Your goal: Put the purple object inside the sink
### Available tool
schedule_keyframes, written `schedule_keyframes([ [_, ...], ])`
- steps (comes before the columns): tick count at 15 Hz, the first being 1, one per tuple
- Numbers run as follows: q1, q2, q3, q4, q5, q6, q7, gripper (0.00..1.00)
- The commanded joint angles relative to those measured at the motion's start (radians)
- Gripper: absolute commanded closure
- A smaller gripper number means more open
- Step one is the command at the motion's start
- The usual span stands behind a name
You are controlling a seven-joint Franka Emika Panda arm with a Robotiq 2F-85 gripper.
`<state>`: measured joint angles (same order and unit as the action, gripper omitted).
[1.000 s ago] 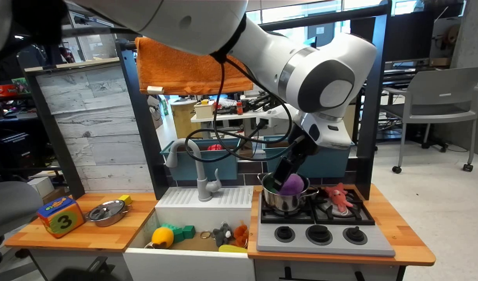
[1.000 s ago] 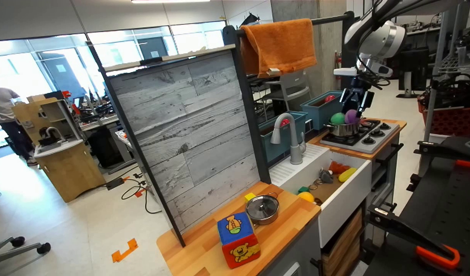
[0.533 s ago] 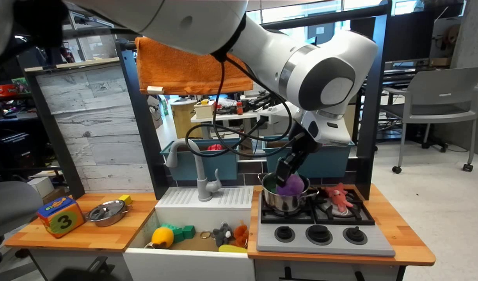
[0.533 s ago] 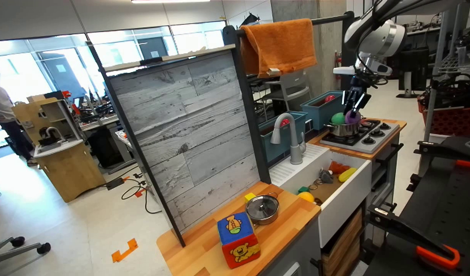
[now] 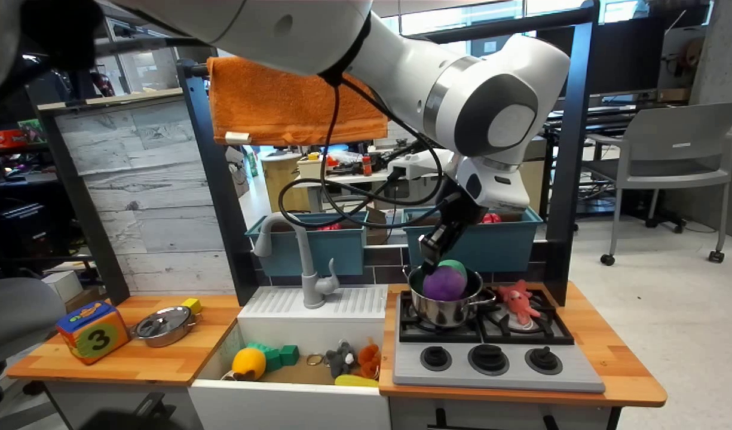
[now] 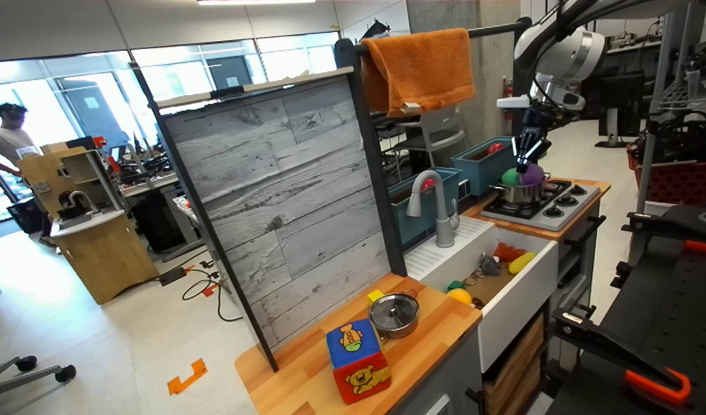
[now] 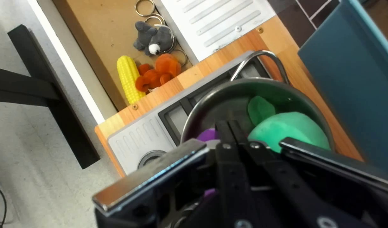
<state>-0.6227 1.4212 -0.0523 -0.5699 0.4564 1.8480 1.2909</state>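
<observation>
Hanging over pot [image 5: 444, 313] — gripper [image 7: 229, 123] tips together, purple ball [image 5: 444, 284] inside w/ grn toy [image 7: 290, 126], sink [image 5: 288, 406] nr.

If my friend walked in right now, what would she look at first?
Probably the big white robot arm, stretching across the top of an exterior view, with its black pincer pointing down at the silver pot on the toy stove. Next, maybe the bright purple ball poking up out of that pot, beside a round green toy. The orange towel hanging high above the white sink might catch her eye too.
</observation>
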Motion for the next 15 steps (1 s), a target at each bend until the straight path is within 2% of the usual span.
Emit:
schedule_keyframes([
  [1,-0.01,0.029,0.056,0.094,-0.025,-0.099,-0.021,0.99],
  [8,-0.001,0.014,0.133,0.17,-0.02,-0.369,-0.128,0.99],
  [10,0.005,-0.05,0.143,0.072,-0.024,-0.386,-0.186,0.99],
  [12,0.019,-0.036,0.14,0.103,-0.03,-0.438,-0.211,0.99],
  [15,0.044,-0.024,0.122,0.115,-0.05,-0.428,-0.273,0.99],
])
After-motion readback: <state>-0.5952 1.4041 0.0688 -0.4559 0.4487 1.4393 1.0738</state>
